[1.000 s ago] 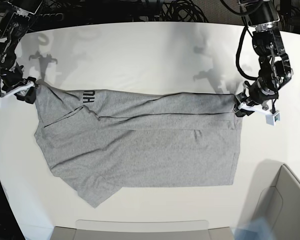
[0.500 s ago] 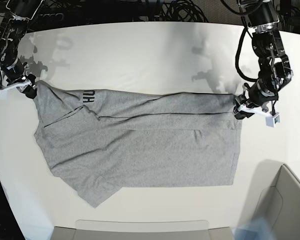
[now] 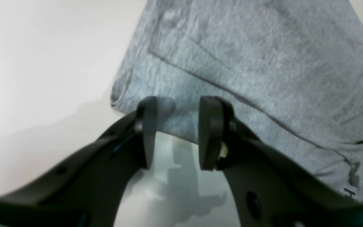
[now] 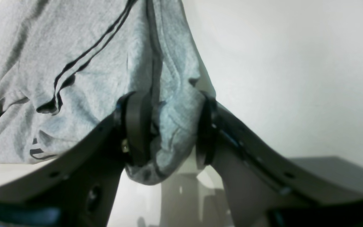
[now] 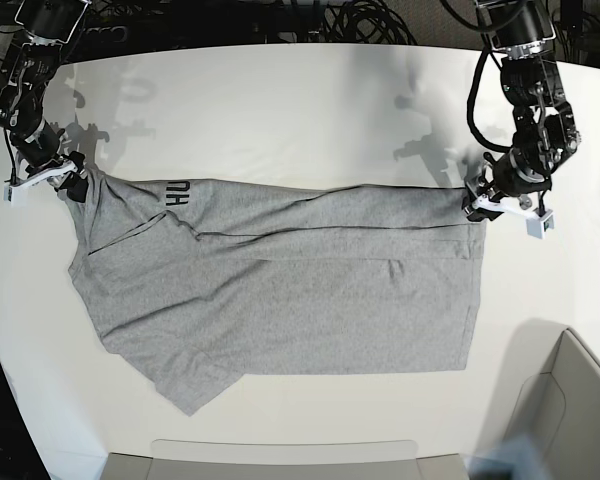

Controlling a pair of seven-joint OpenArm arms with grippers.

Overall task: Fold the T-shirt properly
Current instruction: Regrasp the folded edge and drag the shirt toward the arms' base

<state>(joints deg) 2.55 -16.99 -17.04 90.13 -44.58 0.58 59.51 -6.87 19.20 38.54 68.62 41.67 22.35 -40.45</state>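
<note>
Two tools work opposite ends of a half-folded T-shirt (image 5: 280,280). The left tool (image 3: 176,132), at the hem corner on the base view's right, stands with jaws apart; the cloth edge lies just beyond its fingertips (image 3: 146,126), nothing pinched between them, and bare white surface (image 3: 43,63) shows beneath. The right tool (image 4: 169,129), at the shoulder end, has a bunched fold of grey fabric sitting between its jaws, though a visible gap on one side makes it impossible to tell whether it is clamped or letting go.

Compared with a second ago, the right tool has come down and slightly inward, the left tool has shifted slightly toward the far edge of the surface, and the far fold of the shirt lies flat and drawn out in a straight line between them. The garment rests spread across the middle of the surface, its far strip turned over so that black lettering (image 5: 176,194) peeks out near the collar end. The lengthwise fold appears laid down and at least one corner released, so the next fold likely comes from a fresh grasp.
</note>
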